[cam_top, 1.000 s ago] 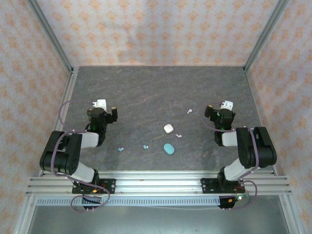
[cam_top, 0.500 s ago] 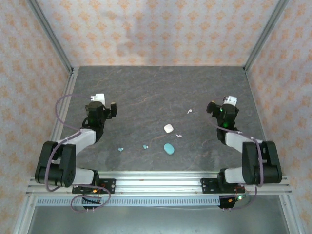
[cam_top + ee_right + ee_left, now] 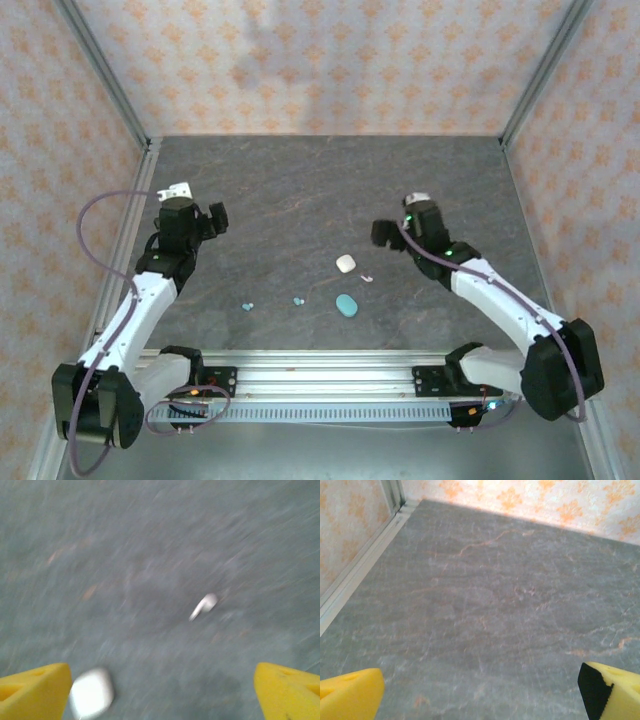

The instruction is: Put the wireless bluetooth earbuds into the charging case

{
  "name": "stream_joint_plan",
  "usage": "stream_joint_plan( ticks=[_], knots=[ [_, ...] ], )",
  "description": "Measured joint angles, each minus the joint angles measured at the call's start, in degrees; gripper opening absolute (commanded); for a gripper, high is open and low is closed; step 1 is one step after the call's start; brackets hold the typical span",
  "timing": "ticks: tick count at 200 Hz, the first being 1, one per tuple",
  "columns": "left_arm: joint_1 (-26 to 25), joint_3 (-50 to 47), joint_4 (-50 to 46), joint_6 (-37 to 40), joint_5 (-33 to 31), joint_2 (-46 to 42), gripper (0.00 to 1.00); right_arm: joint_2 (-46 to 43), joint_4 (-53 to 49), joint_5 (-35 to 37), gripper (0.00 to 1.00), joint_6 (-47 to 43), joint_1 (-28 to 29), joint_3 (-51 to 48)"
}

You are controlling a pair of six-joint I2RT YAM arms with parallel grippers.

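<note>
Change: right pincer (image 3: pixel 384 234) has swung inward over the worktop (image 3: pixel 300 190) | wide open, empty | white earbud (image 3: pixel 204 605) lies ahead, white case (image 3: pixel 90 692) nearby | left pincer (image 3: pixel 214 218) wide open, empty | teal earbuds (image 3: pixel 247 305) loose | reading: first pick-up approaching.

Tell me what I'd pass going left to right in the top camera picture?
The left gripper, teal earbud, second teal earbud, white earbud, right gripper. The white case and teal case line up, so skipped.

Blurred white earbud (image 3: pixel 203 605) and case (image 3: pixel 90 694)
</note>
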Motion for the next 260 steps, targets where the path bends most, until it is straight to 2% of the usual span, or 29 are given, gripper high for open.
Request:
stream_joint_plan(
  ticks=[31, 58, 132, 216, 260],
  knots=[
    [0.0, 0.5, -7.0, -1.5, 3.1, -1.6, 1.0, 0.1, -8.1, -1.7, 0.82, 3.2, 12.3, 0.0],
    [0.0, 0.5, -9.9, -2.2, 7.8, -1.5, 1.0, 2.4, -10.8, -3.9, 0.78, 5.1, 17.7, 0.1],
    [-0.2, 0.6, -11.1, -2.0, 21.2, 2.6, 0.98, 15.4, -13.0, -9.8, 0.7, 5.0, 20.3, 3.3],
    [-2.7, 1.6, -11.7, -1.0, 26.2, 5.8, 0.97, 22.7, -14.0, -11.0, 0.68, 1.9, 21.7, 5.7],
    [-3.1, 3.2, -12.3, 0.1, 27.6, 6.3, 0.96, 25.5, -14.5, -10.1, 0.49, -0.1, 21.7, 6.5]
  ],
)
